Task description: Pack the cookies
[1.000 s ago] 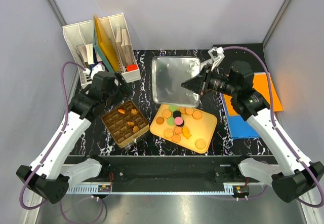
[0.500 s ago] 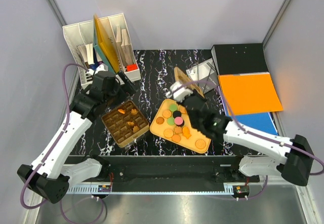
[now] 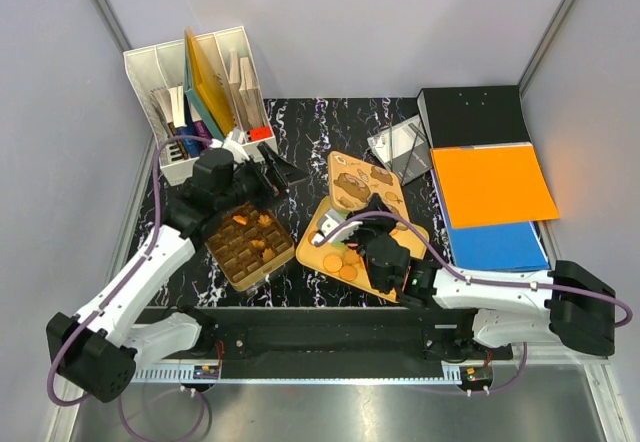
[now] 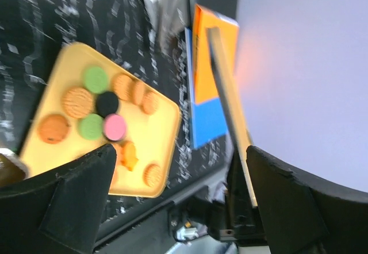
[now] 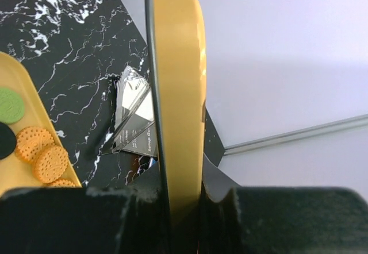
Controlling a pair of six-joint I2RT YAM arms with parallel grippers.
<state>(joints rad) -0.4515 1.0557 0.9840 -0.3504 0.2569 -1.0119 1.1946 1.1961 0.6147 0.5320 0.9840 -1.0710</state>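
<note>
The cookies [image 3: 345,259] lie on a yellow tray [image 3: 415,232], partly hidden by my right arm; the left wrist view shows tan, green, pink and black cookies [image 4: 95,110] on the tray [image 4: 155,139]. A brown compartment box [image 3: 243,244] holds a few cookies. My right gripper [image 3: 372,210] is shut on a gold lid [image 3: 362,180] printed with cookies and holds it tilted above the tray's far side. The right wrist view shows this gripper [image 5: 178,199] on the lid [image 5: 178,93], edge-on. My left gripper [image 3: 285,174] is open and empty above the box's far corner; it [image 4: 179,150] frames the tray.
A white file organiser [image 3: 195,82] stands at the back left. A black folder [image 3: 472,114], an orange folder [image 3: 492,184] and a blue folder [image 3: 497,245] lie at the right. A clear leaflet sleeve [image 3: 400,147] lies behind the lid.
My right arm has swung from the back right to low over the tray; the lid now shows its printed gold face instead of a silver one. My left gripper has shifted right.
</note>
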